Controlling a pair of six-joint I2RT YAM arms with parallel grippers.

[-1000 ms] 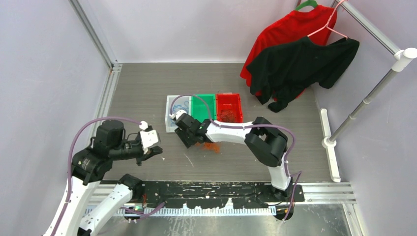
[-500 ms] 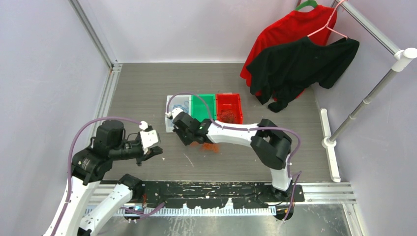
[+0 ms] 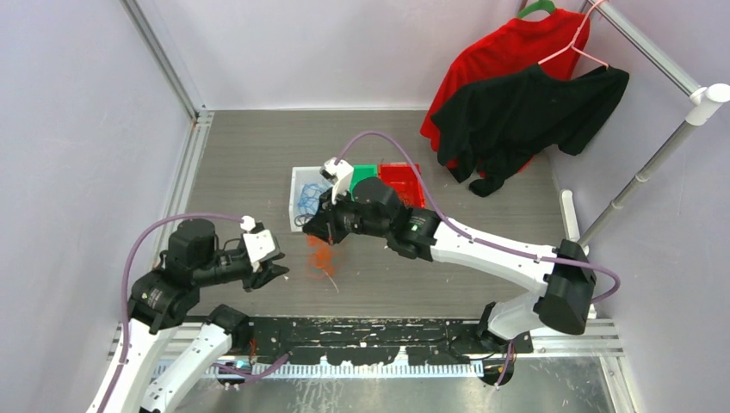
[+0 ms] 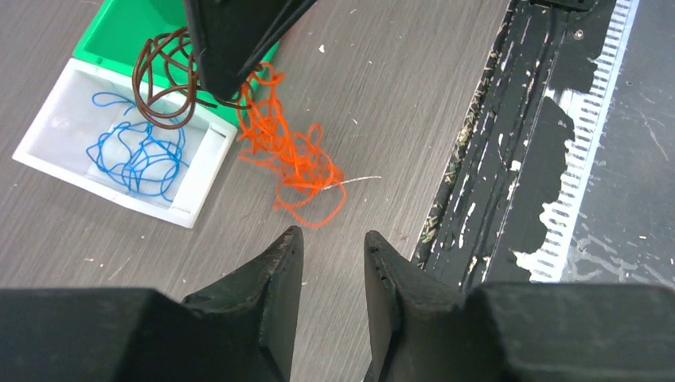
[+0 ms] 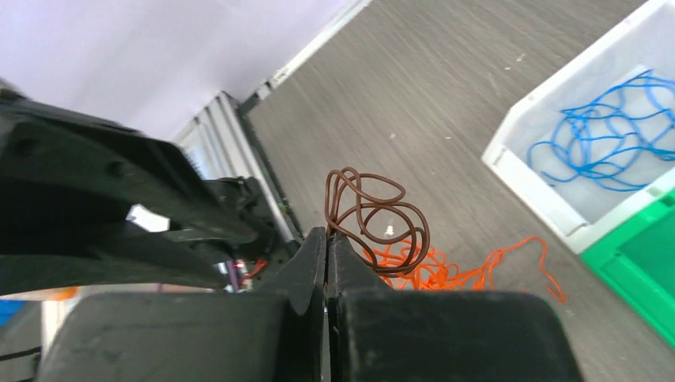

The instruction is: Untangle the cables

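Note:
My right gripper (image 5: 327,235) is shut on a dark brown cable (image 5: 374,215), holding its loops above the table. It also shows in the top view (image 3: 318,228) and the left wrist view (image 4: 231,56). An orange cable tangle (image 4: 290,155) trails from beside the brown loops (image 4: 163,83) down onto the table, and shows in the right wrist view (image 5: 446,270) and the top view (image 3: 323,254). A blue cable (image 4: 135,151) lies in the white bin (image 4: 199,179). My left gripper (image 4: 330,247) is open and empty, high over the table near the orange tangle.
A green bin (image 3: 366,175) and a red bin (image 3: 405,176) stand right of the white bin (image 3: 295,185). Red and black shirts (image 3: 516,95) hang on a rack at the back right. The black base rail (image 4: 525,143) runs along the table's near edge.
My right gripper has risen and moved left from beside the bins, lifting the brown cable; the orange tangle has been dragged left with it. My left arm has barely moved.

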